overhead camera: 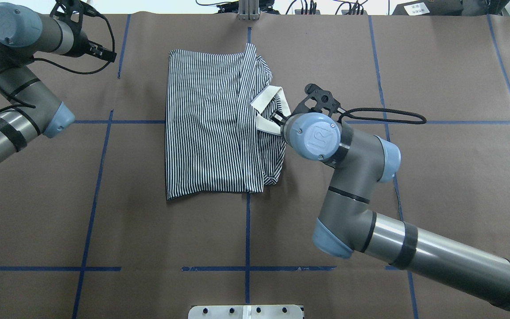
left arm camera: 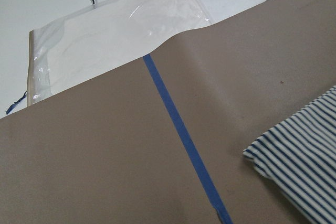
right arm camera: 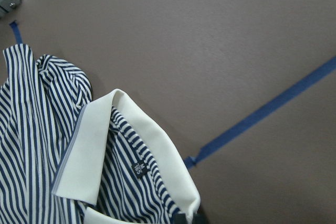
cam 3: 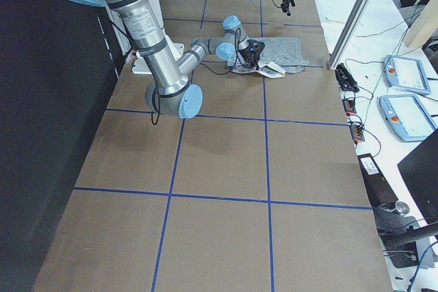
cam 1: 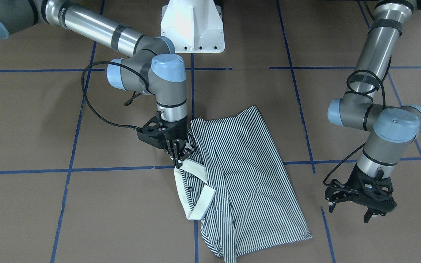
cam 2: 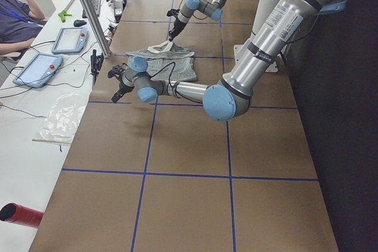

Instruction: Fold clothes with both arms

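Observation:
The striped polo shirt (cam 1: 247,175) lies partly folded on the brown table, its cream collar (cam 1: 196,182) at the side toward my right arm. It also shows in the overhead view (overhead camera: 206,128). My right gripper (cam 1: 180,157) points down at the collar's near end, shut on the collar edge. The right wrist view shows the collar (right arm camera: 89,150) with the neck label inside. My left gripper (cam 1: 349,213) is open and empty, hovering above bare table beside the shirt's other side. The left wrist view shows one shirt corner (left arm camera: 304,166).
The white pedestal base (cam 1: 193,25) stands at the robot's side of the table. Blue tape lines (overhead camera: 247,230) cross the brown cover. A clear plastic bag (left arm camera: 105,40) lies past the table's far edge. Tablets (cam 2: 35,69) and cables sit on the operators' bench.

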Robot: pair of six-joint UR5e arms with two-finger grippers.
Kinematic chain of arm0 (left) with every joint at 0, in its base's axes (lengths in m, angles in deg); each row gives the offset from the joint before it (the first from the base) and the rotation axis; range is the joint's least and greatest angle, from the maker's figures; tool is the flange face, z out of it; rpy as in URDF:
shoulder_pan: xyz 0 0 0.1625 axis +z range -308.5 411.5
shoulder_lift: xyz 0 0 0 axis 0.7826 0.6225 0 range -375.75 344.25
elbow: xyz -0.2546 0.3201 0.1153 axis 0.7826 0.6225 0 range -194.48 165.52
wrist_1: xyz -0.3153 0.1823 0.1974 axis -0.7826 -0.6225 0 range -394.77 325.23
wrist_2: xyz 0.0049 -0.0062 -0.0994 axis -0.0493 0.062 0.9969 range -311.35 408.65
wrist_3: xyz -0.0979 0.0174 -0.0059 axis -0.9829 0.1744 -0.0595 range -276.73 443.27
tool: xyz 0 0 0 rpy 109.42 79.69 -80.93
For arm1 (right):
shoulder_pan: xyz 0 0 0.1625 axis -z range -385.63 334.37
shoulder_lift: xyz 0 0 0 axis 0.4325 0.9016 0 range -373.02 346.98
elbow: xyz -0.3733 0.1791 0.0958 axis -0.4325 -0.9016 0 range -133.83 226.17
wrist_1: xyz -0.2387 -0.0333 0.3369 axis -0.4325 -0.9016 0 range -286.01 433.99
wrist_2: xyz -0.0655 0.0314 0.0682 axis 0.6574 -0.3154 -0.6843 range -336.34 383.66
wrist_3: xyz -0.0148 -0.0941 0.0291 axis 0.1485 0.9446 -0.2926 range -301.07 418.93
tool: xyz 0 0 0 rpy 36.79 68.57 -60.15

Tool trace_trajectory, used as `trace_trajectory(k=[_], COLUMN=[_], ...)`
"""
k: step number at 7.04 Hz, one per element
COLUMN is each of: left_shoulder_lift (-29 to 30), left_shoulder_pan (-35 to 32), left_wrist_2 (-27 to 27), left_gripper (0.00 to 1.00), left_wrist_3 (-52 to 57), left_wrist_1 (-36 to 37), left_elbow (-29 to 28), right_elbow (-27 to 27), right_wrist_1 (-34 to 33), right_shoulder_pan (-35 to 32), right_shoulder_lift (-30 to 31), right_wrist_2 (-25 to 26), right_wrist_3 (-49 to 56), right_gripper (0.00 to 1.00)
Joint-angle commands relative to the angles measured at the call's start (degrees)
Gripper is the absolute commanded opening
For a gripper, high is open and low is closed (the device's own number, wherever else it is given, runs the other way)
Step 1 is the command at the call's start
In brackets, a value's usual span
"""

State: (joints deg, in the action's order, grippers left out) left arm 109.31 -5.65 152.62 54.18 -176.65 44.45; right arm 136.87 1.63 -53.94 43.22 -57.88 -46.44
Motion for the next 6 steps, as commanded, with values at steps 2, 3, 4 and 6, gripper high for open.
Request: trace_trajectory(k=[2,3,4,6], left_shoulder_lift=[-0.25,-0.25,-0.34,-0.69], left_shoulder_pan=[0.29,0.38,0.47,0.47], left_wrist_2=[0.00,0.00,0.00,0.09], left_gripper=[1.00,1.00,1.00,1.00], left_wrist_3=[-0.35,-0.44,-0.79,-0.79], left_wrist_1=[-0.06,-0.06,0.03,0.12], left_elbow=[0.57,0.66,1.36,1.45], right_elbow=[3.52,3.61,4.74,14.11], right_wrist_1=[0.20,0.02,0.02,-0.15], right_shoulder_pan=[2.65,2.91,2.56,2.39], right_shoulder_lift=[6.67,6.85,7.12,15.68], right_wrist_2=[2.35,2.35,1.92,-0.10], right_wrist_3=[0.43,1.65,7.66,22.95], right_gripper=[0.00,0.99,1.00,1.00])
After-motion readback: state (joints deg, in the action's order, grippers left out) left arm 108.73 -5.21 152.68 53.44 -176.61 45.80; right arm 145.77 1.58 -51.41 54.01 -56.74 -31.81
